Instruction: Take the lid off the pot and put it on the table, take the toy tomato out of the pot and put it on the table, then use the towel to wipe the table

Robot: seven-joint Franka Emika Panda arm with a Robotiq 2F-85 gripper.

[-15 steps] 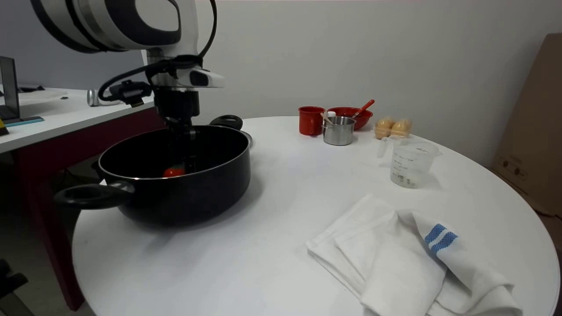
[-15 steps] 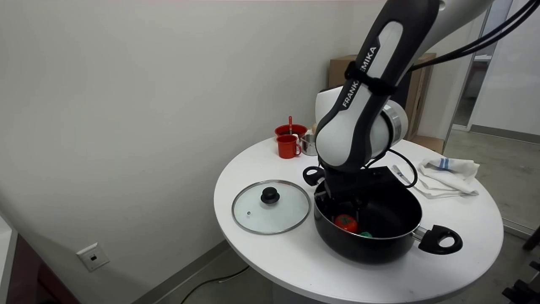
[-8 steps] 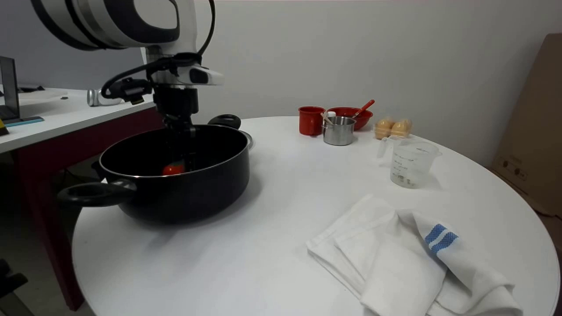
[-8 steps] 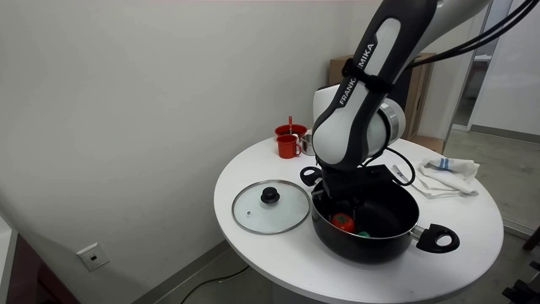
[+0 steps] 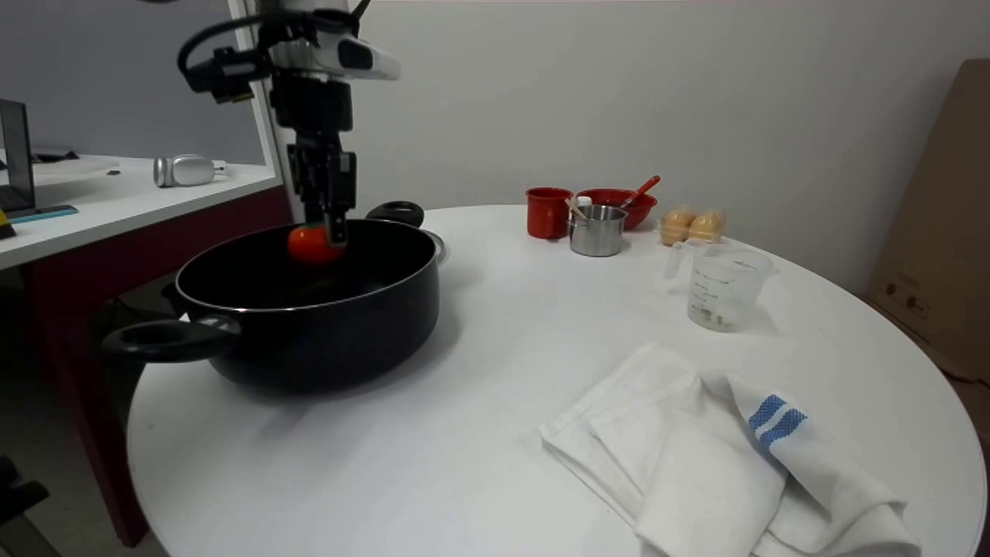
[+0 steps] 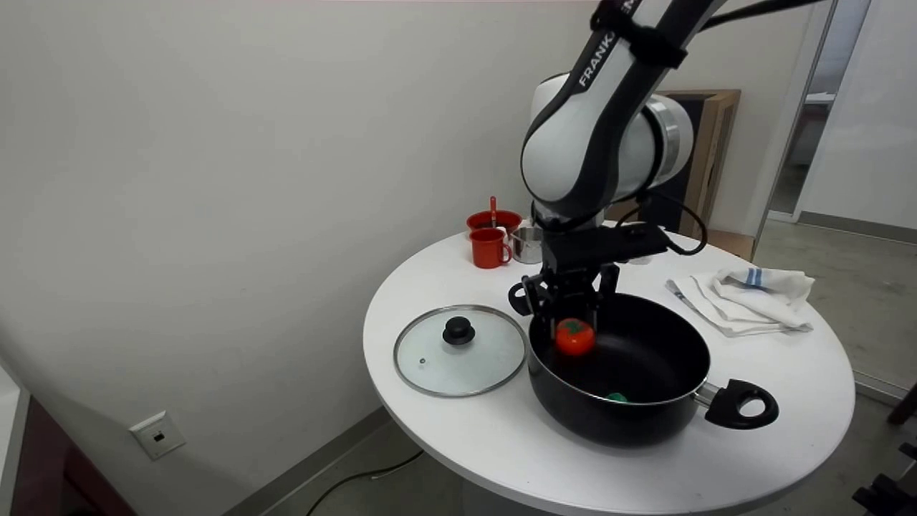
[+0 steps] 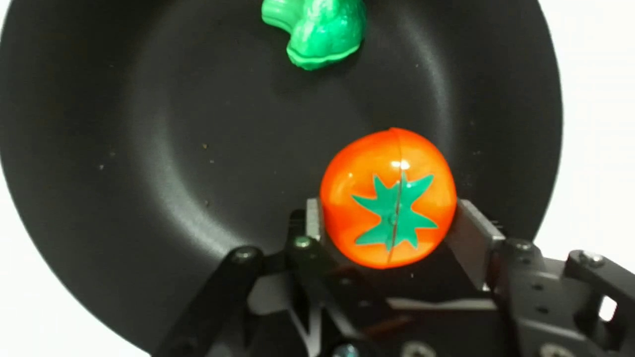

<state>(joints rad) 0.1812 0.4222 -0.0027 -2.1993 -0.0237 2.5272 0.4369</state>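
My gripper (image 6: 574, 324) is shut on the red toy tomato (image 6: 575, 338), with a pad on each side of it in the wrist view (image 7: 389, 208). The tomato hangs above the pot's floor, about at rim height in an exterior view (image 5: 311, 246). The black pot (image 5: 356, 348) stands on the round white table (image 5: 464, 464). The glass lid (image 6: 494, 358) with a black knob lies flat on the table beside the pot. The white towel (image 5: 696, 456) with blue stripes lies crumpled on the table, away from the pot; it also shows in an exterior view (image 6: 759, 304).
A green toy broccoli (image 7: 325, 32) lies in the pot. The pot's handle (image 5: 170, 340) sticks out over the table's edge. A red mug (image 5: 547, 213), a steel cup (image 5: 597, 234), a red bowl, eggs (image 5: 692, 226) and a clear measuring cup (image 5: 727, 286) stand farther back.
The arm has risen, lifting the tomato from low in the pot up to about rim height. The pot shifted very slightly earlier. Lid and towel have not moved.
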